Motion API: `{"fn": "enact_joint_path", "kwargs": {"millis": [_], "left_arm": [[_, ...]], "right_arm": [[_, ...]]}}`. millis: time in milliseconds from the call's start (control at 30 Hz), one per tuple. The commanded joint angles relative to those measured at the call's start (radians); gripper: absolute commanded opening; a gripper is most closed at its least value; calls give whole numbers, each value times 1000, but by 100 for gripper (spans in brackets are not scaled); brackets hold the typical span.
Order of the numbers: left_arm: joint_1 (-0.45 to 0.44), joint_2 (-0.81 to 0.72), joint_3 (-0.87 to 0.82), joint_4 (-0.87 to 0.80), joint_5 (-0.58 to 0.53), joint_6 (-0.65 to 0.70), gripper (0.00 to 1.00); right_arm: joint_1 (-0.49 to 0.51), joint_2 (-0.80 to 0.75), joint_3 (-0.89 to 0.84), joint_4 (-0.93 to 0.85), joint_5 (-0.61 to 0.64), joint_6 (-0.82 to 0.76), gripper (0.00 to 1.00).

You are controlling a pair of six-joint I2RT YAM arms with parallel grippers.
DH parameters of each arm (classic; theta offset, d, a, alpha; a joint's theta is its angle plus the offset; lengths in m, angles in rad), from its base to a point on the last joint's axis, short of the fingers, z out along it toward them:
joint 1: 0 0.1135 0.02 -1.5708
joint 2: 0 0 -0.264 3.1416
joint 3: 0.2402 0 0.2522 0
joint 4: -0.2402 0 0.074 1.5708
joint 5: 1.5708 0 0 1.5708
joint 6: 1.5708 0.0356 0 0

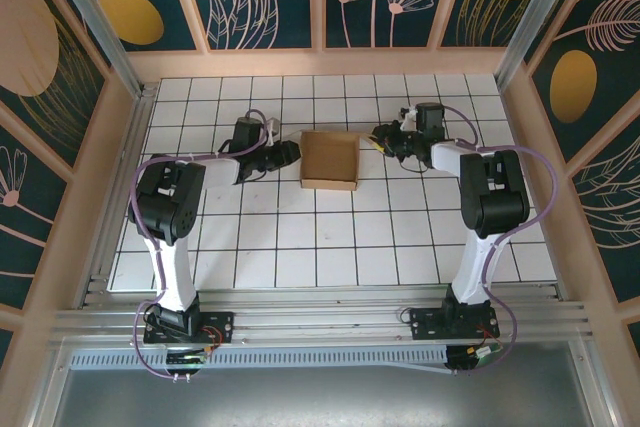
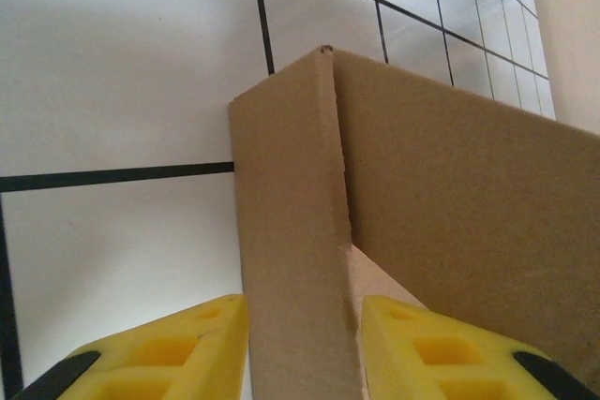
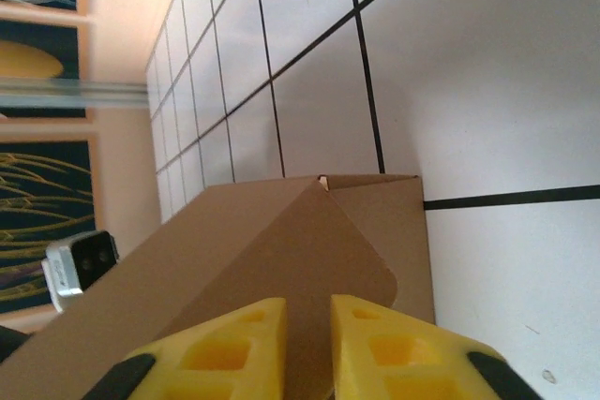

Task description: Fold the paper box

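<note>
**Both end effectors on the paper box, far middle of the surface**

From the top camera I see the paper box (image 1: 329,159) standing as a shallow, open-topped square of brown cardboard. It sits on the white tiled surface (image 1: 330,247), towards the far side and about midway across. My two arms reach in from either flank, so the box lies between them.

The left end effector (image 1: 291,154) meets the box's left wall. On the left wrist camera, the left end effector (image 2: 302,330) has an upright cardboard panel running straight between its yellow fingers (image 2: 192,348). The fingers stand part open, so I read it as not clamped on that wall.

The right end effector (image 1: 373,139) is at the box's far right corner. In the right wrist view, the right end effector (image 3: 307,330) is closed down to a narrow slot. A round-cornered flap of the paper box (image 3: 309,241) lies beyond that slot, not pinched between the pads.
</note>
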Motion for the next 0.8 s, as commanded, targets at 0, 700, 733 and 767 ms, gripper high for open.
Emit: {"fn": "enact_joint_path", "kwargs": {"millis": [0,700,733,767], "left_arm": [[-9,22,6,26,34,16,37],[-25,27,44,10,29,44,36],[-25,28,47,10,30,43,36],[-25,27,49,9,30,42,36]], "right_arm": [[9,-19,-39,94,-13,123,19],[72,6,-145,509,-51,659,17],[72,9,-120,431,-49,617,17],[71,13,-100,374,-46,582,16]]}}
